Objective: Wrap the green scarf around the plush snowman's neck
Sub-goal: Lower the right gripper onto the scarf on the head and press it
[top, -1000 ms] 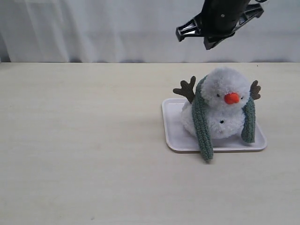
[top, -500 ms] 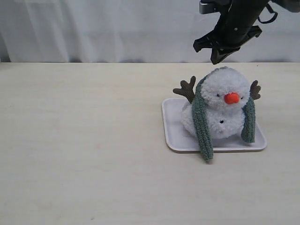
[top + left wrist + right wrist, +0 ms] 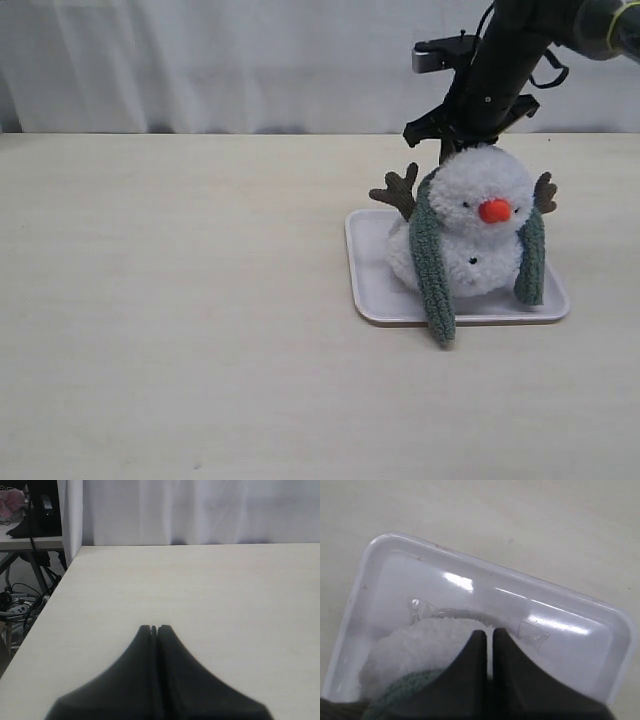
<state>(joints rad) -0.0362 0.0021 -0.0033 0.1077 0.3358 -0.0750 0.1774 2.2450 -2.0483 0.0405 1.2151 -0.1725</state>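
Note:
The plush snowman (image 3: 478, 215) sits upright on a white tray (image 3: 362, 285). The green scarf (image 3: 432, 265) passes behind its head, and both ends hang down the front: the long one on the left, the shorter one (image 3: 530, 258) on the right. My right gripper (image 3: 447, 148) is low behind the snowman's head, partly hidden by it. In the right wrist view the right gripper (image 3: 490, 631) is shut, with nothing seen between its fingers, over the white plush (image 3: 420, 645), the scarf (image 3: 402, 692) and the tray (image 3: 380, 580). My left gripper (image 3: 154, 628) is shut over bare table.
Brown twig arms (image 3: 397, 190) stick out on both sides of the head. A white curtain (image 3: 200, 60) hangs behind the table. In the left wrist view the table's edge (image 3: 50, 595) shows, with cables and a stand below it.
My right arm has come down from above to just behind the snowman's head. The snowman, scarf and tray have not moved.

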